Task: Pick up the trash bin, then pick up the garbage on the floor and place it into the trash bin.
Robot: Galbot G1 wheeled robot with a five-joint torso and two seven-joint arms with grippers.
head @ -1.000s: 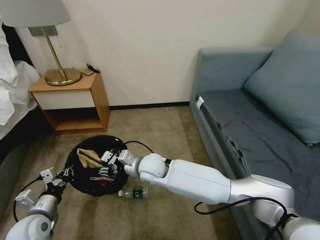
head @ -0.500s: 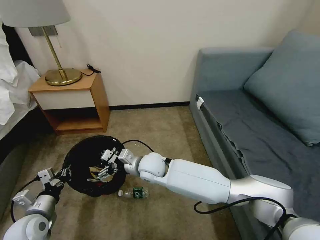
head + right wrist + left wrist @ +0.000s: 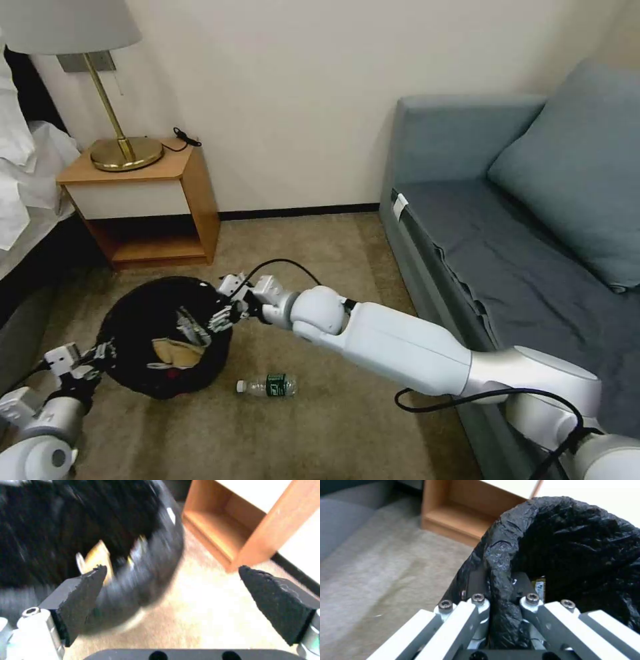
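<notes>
Pinching the trash bin (image 3: 133, 320) rim, left claw (image 3: 500, 610); right claw (image 3: 207, 320) (spread wide) above the opening.

Head high; wrists near trash bin (image 3: 133, 320)

Bottle (image 3: 267, 385) on floor right of bin (image 3: 127, 333); nightstand (image 3: 143, 200) behind.

open carpet around bottle (image 3: 267, 385), trash bin (image 3: 133, 320) close left, sofa (image 3: 427, 267) right
</notes>
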